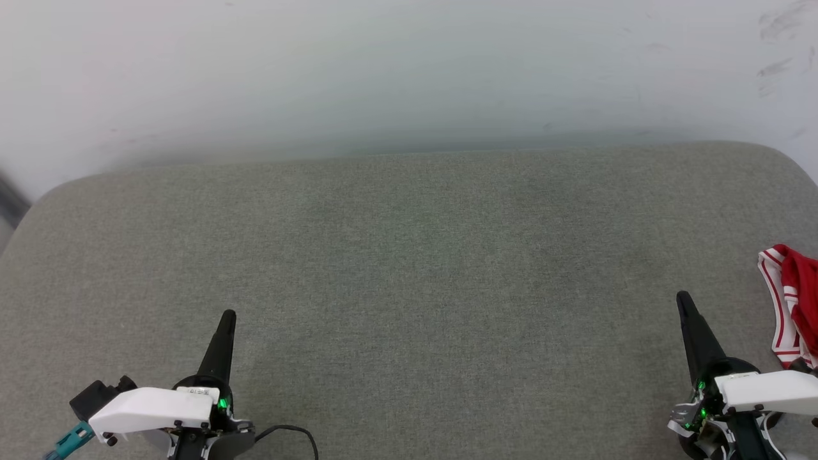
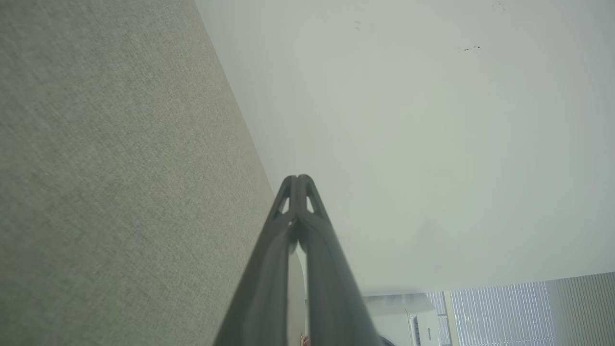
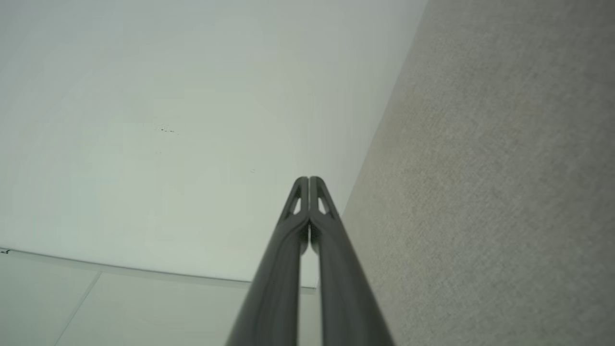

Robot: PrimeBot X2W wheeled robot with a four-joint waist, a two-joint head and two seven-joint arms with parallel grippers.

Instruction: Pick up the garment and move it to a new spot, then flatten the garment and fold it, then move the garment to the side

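Left hand [image 1: 228, 315] and right hand [image 1: 684, 298] are both pinched fully closed, holding nothing, low over the near side of the grey fabric worktop [image 1: 409, 255]. Garment [image 1: 794, 300] lies bunched on the worktop at the far right of the head view, just beside the right hand. It's red cloth with white, red-striped trim, partly cut off by the frame edge.

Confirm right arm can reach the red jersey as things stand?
Probably yes: the red jersey lies just right of the shut right gripper, bare grey upholstery between them. It runs off frame, so its extent is unclear.
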